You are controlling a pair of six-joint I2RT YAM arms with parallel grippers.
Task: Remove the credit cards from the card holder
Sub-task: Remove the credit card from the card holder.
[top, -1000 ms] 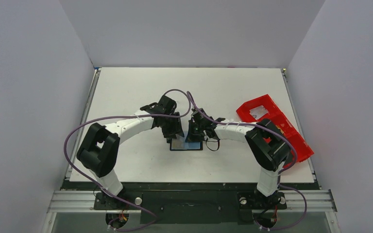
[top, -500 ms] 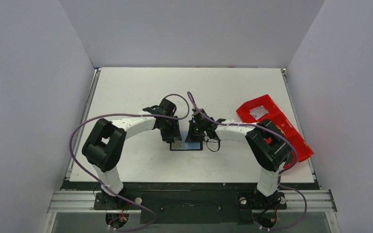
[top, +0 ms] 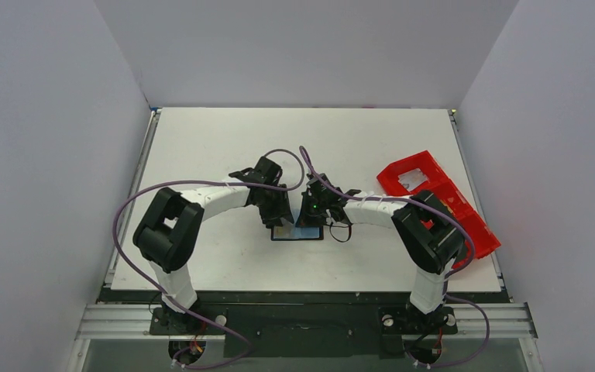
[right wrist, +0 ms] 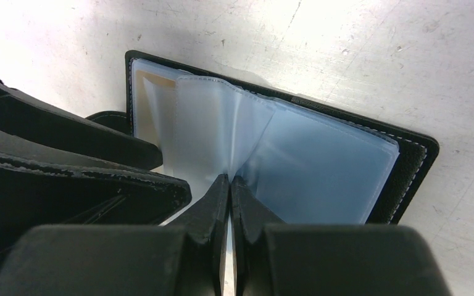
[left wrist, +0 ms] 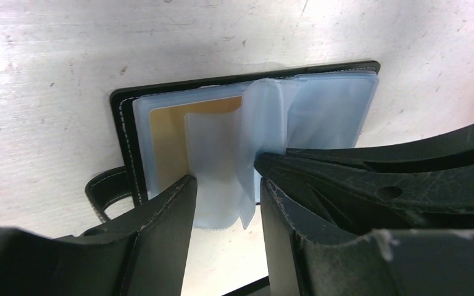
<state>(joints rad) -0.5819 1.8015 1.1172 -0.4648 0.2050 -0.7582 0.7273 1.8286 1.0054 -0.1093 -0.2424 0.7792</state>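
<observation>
White arm links (top: 217, 198), black joints (top: 166, 232), purple cables (top: 114, 240), scuffed black left gripper (left wrist: 225, 179)

Bright, even light; glare whitens the table (right wrist: 345, 37) in both wrist views, foreground slightly soft.

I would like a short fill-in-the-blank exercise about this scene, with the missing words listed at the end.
1. The card holder, lying open on the table, has a ___ cover.
2. The left gripper is ___, with a clear sleeve between its fingers.
3. The right gripper is ___, its tips at the holder's middle.
4. The tray beside the right arm is ___ in colour.

Missing words: black; open; shut; red.
</observation>
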